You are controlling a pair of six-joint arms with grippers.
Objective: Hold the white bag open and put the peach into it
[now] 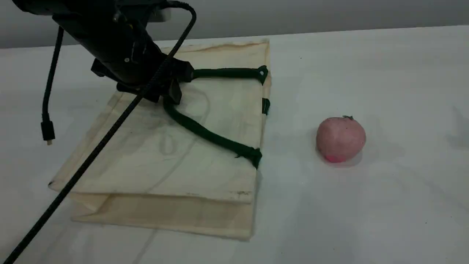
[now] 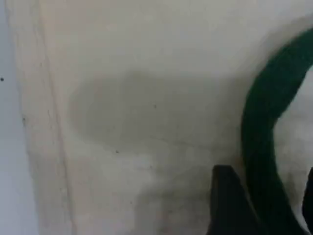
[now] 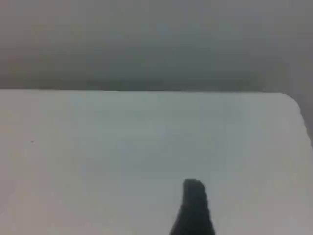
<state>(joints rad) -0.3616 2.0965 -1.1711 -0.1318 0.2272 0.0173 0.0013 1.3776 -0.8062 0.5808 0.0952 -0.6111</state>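
Lying flat on the white surface (image 1: 384, 205), the bag (image 1: 165, 157) filled the left half of the scene view, its mouth edge turned toward the peach (image 1: 340, 139). The peach sat on the bare surface well to the right of the bag, apart from it, with its small dark stem on top and nothing touching it.

The left arm came in from the top left and reached down over the bag's upper part. The left gripper (image 1: 172, 90) was at the bend of the green rope handle (image 1: 209, 135), whose two ends were fixed near the bag's right edge. In the left wrist view the rope (image 2: 264, 122) ran between the two dark fingertips (image 2: 227, 205), which stood apart on either side of it. The jaws were partly open around the rope, and I could not tell whether they pressed it or only straddled it. The cream canvas (image 2: 146, 98) lay close beneath, with a folded seam down its left side.

A black cable (image 1: 91, 154) crossed in front of the bag, and a loose plug (image 1: 47, 132) hung to the left.

The right gripper (image 3: 194, 208) was out of the scene view. Its own camera showed one dark fingertip over bare surface, with nothing near it; its jaws stood wide and held nothing.
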